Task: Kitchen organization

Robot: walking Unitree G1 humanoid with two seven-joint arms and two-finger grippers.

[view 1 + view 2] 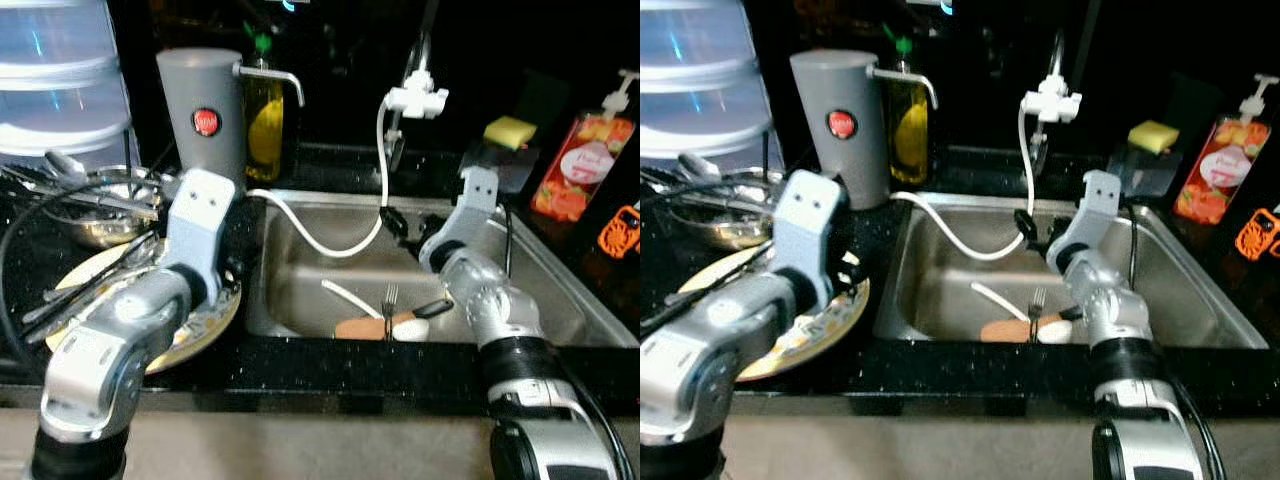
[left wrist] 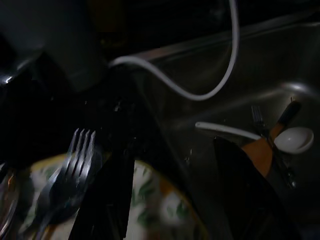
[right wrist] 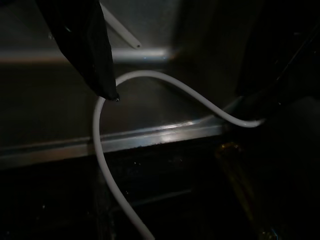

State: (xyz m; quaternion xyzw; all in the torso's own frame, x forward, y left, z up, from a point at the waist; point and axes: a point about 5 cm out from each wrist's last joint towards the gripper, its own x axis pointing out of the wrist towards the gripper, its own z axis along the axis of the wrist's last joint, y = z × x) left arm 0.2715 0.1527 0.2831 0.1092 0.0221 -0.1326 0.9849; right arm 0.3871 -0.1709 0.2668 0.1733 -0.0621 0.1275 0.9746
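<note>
Meanwhile, the left gripper (image 2: 165,195) hung open over the plate (image 1: 205,330) at lower left, probably to collect cutlery, and the right gripper (image 3: 175,75) was open over the sink (image 1: 560,300).

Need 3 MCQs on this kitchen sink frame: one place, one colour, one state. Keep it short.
1. Where does the fork with the black-handled tool lie?
A. in the sink
B. on the plate
C. in the steel bowl

2. What colour is the dot on the grey canister?
A. blue
B. red
C. green

3. How are the left gripper's fingers?
A. open
B. shut on a fork
C. shut on the hose

Key:
A, the fork rests on the sink floor.
B, the grey canister carries a red dot.
A, the left gripper shows a wide gap over the plate edge.
</note>
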